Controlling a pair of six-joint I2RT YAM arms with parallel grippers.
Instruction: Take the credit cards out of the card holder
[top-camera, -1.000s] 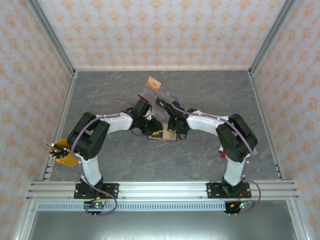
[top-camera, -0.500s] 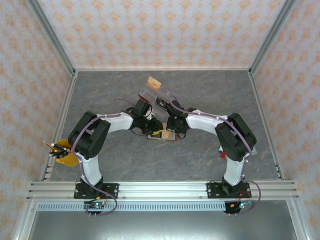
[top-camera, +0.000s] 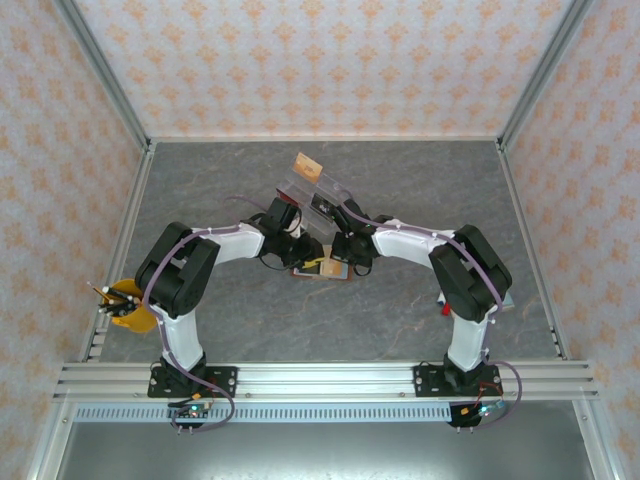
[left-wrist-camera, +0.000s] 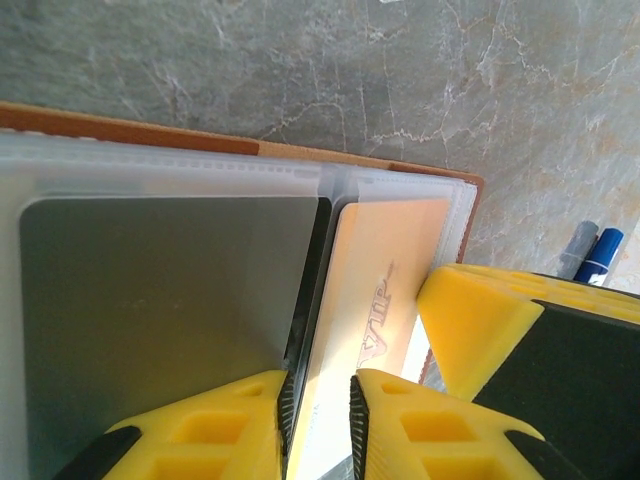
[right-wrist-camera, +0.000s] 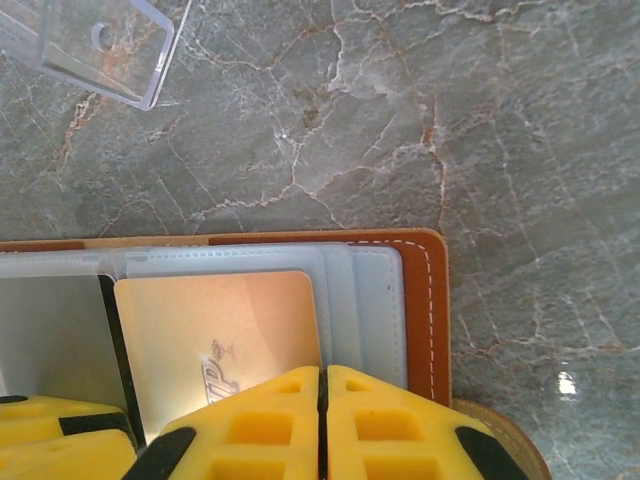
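The brown card holder (right-wrist-camera: 430, 300) lies open on the table between both arms (top-camera: 322, 270), its clear sleeves facing up. A tan-orange credit card (right-wrist-camera: 215, 320) marked VIP sits in the right sleeve (left-wrist-camera: 385, 270). A dark grey card (left-wrist-camera: 160, 300) fills the sleeve to its left. My left gripper (left-wrist-camera: 318, 385) points down at the tan card's left edge, jaws a narrow gap apart, the card surface showing between them. My right gripper (right-wrist-camera: 323, 372) is shut, its tips at the tan card's right edge; whether it pinches the card is hidden.
A clear plastic case (right-wrist-camera: 100, 45) lies just behind the card holder, with a loose tan card (top-camera: 308, 164) beyond it. A yellow cup of pens (top-camera: 128, 305) stands at the table's left edge. Pens lie on the table's right side.
The card holder and both grippers have drifted slightly to the left. The right jaws have closed the last bit.
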